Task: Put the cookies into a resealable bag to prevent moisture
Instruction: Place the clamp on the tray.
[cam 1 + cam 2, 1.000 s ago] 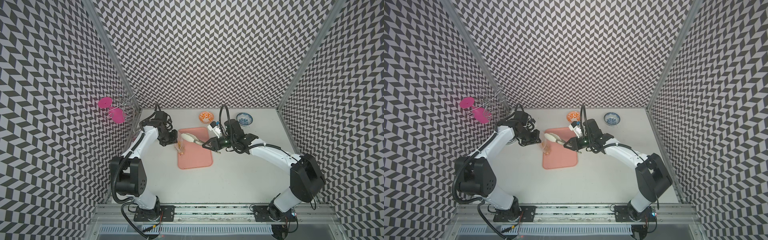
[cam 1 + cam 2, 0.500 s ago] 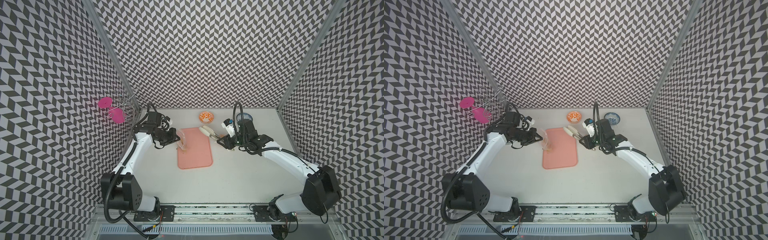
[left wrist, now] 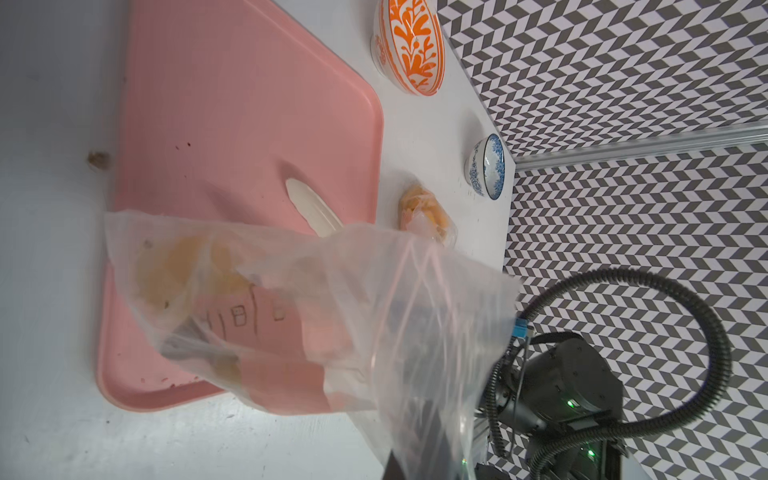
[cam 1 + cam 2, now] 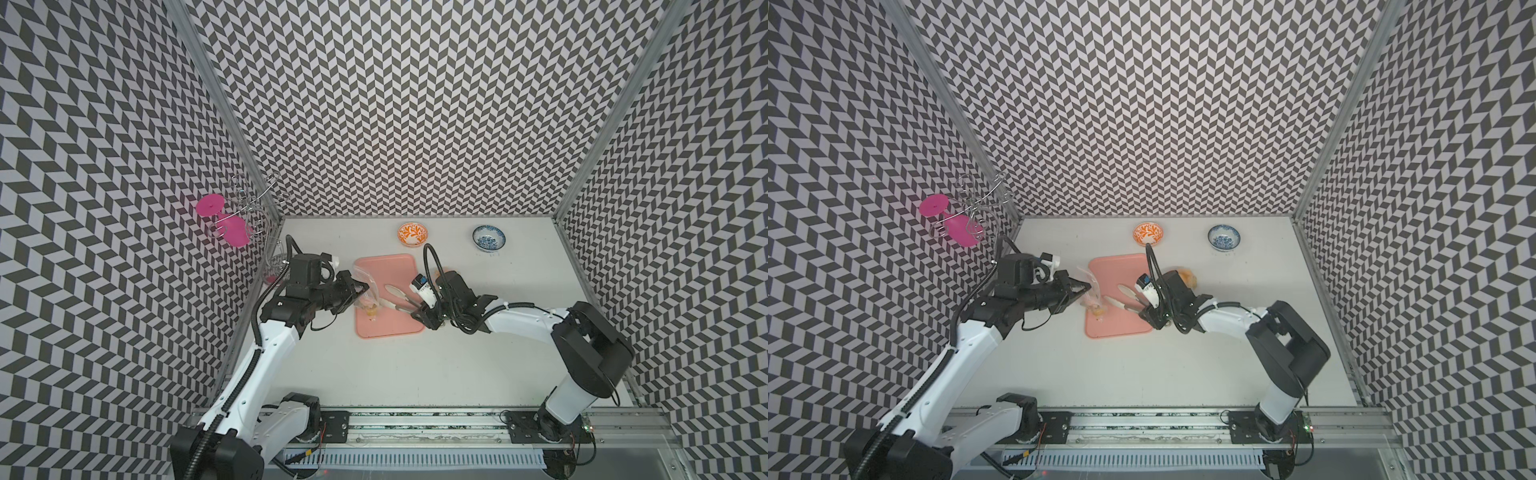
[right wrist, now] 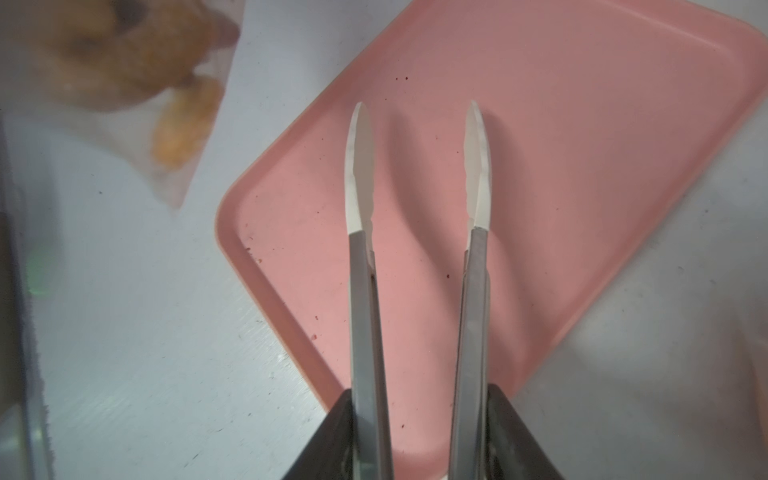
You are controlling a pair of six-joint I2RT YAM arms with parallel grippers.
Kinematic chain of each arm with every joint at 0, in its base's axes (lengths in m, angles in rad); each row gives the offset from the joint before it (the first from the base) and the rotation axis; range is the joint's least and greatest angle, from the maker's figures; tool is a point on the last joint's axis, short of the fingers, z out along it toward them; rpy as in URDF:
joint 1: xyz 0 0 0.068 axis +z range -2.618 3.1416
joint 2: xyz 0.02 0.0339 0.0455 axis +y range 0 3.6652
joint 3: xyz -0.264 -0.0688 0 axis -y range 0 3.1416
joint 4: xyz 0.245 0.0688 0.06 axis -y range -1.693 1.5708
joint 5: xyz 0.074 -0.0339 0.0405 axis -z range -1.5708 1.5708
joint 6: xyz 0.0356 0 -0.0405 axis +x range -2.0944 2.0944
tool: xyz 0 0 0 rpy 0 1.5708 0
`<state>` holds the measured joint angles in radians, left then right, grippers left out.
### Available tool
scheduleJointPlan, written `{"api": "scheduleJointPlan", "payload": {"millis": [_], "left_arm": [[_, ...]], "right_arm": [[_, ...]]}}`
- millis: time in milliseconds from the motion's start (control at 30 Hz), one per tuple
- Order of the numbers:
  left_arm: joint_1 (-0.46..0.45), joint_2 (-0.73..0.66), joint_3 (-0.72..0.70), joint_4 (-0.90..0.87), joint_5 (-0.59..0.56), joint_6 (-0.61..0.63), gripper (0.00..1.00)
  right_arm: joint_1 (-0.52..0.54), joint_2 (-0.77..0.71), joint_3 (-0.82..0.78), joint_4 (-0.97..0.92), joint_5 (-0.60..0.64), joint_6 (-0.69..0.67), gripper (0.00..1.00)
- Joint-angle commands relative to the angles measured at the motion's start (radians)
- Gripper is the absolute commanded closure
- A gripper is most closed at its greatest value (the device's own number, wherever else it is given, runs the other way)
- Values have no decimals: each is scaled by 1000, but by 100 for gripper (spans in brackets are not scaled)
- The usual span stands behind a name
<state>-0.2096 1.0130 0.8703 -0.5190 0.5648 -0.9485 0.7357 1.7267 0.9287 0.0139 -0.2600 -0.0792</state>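
Cookies (image 3: 178, 266), a yellow-orange few, lie at the bottom of the clear bag (image 3: 374, 299). Your left gripper (image 4: 360, 291) has the bag clamped by its upper edge and hangs it over the pink tray (image 4: 386, 332). Your right gripper (image 5: 419, 440) is closed on a pair of tongs (image 5: 361, 299). Their white tips stand apart with nothing between them, over the tray and near the bag.

Watch the bag first. It is pinched at one spot only, so the thin film could sag and fold its mouth shut, and the tongs would then push plastic instead of going in. The film could also slip out of the grip and spill what is inside. I cannot tell whether the seal is open. Squeeze the tongs too hard and a cookie will likely crumble.

A second clear pouch (image 3: 424, 212) of cookies lies on the table (image 4: 415, 374) beside the tray, close to your right arm, where a careless swing could sweep it away. The tray holds only crumbs. The orange bowl (image 4: 412, 234) and the blue bowl (image 4: 489, 238) at the back both look empty.
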Motion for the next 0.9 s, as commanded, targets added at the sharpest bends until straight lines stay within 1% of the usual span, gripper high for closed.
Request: {"api": "scheduleJointPlan", "payload": {"millis": [0,200,267,400,500,600,667,767,867], "left_arm": [[-56,-51,-54,108,-89,-209,100],[-167,-106,-133,125,-153,-384,100],[-196,-125,-135,85,-195,-417,100],[-219,-148,-146,25,-226,-466,100],[-236,-159,-175,21,-230,-535,100],[-257,-181,-221,36,-239,-642,100],[-280,-189,-234,48,-260,-693,100],[-300,-178,-250,51,-264,-732,100],[-326,-177,-280,91,-275,-780,100]], "right_arm": [[27,55,62,154,22,-64,51],[45,103,46,201,56,-109,39],[45,87,30,214,70,-124,33],[45,21,-7,240,66,-138,26],[45,-42,-27,238,24,-137,26],[48,-145,-101,275,-88,-101,28],[70,-230,-171,290,-145,-84,30],[115,-371,-303,373,-163,-20,32],[186,-451,-380,425,-141,10,33]]}}
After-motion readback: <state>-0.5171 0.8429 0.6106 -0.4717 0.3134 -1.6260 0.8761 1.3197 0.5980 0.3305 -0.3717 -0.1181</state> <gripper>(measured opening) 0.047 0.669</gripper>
